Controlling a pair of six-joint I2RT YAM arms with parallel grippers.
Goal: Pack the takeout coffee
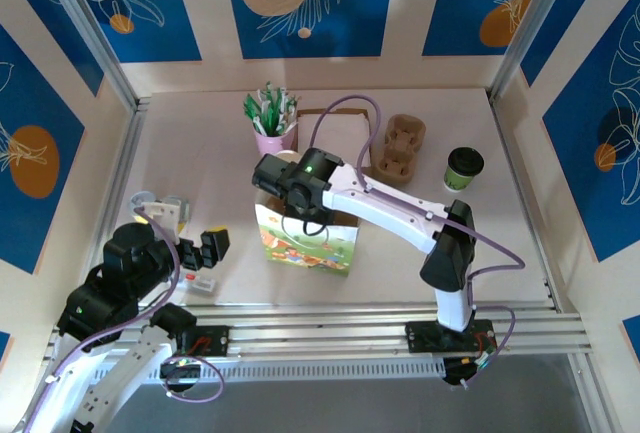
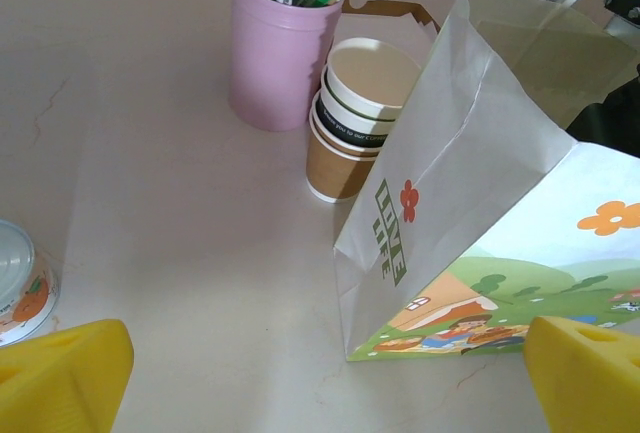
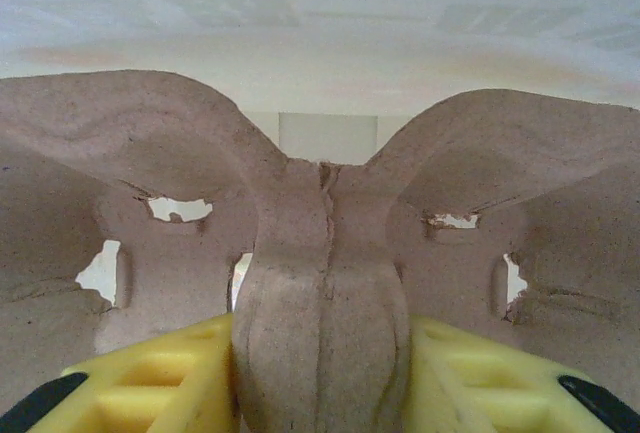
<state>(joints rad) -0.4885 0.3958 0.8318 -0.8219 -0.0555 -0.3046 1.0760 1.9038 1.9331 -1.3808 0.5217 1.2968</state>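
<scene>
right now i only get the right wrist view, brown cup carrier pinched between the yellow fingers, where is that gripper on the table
observer: the right gripper with the cup carrier is over the open top of the paper bag, mid table.
operator: and the coffee
observer: the coffee cup, green with a black lid, stands on the table right of the bag, beside a stack of carriers, nothing touching it.
operator: left arm in my way
observer: no, the left gripper is open, left of the bag, apart from it.
</scene>
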